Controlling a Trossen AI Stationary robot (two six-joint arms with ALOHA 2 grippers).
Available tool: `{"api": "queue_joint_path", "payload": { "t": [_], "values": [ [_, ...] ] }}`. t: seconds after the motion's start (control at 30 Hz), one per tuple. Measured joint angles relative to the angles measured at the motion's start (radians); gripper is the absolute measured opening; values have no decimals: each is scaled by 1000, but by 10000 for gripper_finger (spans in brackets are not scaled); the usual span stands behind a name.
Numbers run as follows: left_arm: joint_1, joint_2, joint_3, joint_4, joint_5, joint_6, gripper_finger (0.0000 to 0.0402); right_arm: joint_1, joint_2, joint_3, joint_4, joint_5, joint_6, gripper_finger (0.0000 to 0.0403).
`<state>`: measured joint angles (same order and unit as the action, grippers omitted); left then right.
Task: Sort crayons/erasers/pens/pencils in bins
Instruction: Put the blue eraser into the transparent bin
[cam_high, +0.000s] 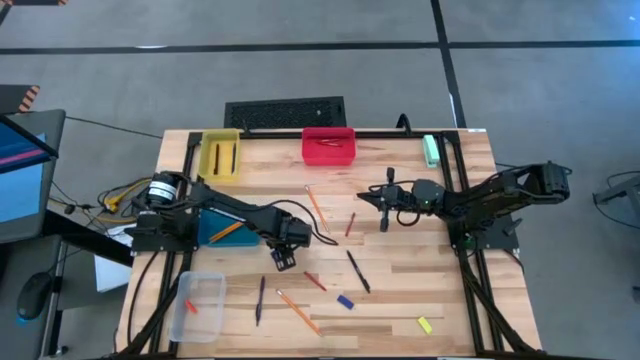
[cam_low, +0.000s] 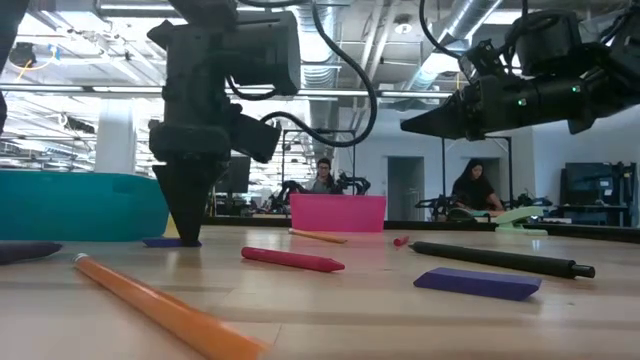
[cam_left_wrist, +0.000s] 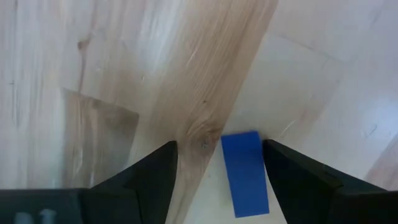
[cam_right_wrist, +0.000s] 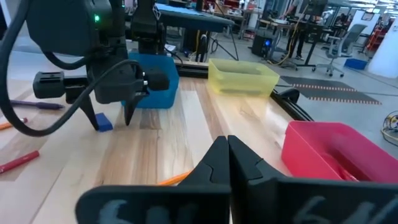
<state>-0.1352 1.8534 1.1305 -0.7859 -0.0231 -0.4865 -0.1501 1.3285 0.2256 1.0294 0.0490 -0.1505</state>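
Left hand (cam_left_wrist: 214, 180) low over pale wooden bench (cam_high: 400, 290), fingers spread, small blue rectangular eraser (cam_left_wrist: 245, 172) lying flat between fingertips, not yet gripped. Teal-blue plastic bin (cam_right_wrist: 149, 81) just behind it; yellow plastic bin (cam_high: 220, 156) and red plastic bin (cam_high: 329, 146) along far edge; clear plastic bin (cam_high: 197, 305) at near left corner. Right hand (cam_right_wrist: 228, 152) closed, empty, raised mid-bench. Orange pencils, dark pens, red crayons scattered around.
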Motion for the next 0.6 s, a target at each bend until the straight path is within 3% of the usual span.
{"api": "queue_joint_path", "payload": {
  "t": [0.17, 0.6],
  "values": [
    [1, 0, -2, 5, 10, 13, 205, 0, 0, 0, 0, 0, 0, 4],
    [2, 30, 57, -57, 22, 138, 60, 0, 0, 0, -2, 0, 1, 2]
  ]
}}
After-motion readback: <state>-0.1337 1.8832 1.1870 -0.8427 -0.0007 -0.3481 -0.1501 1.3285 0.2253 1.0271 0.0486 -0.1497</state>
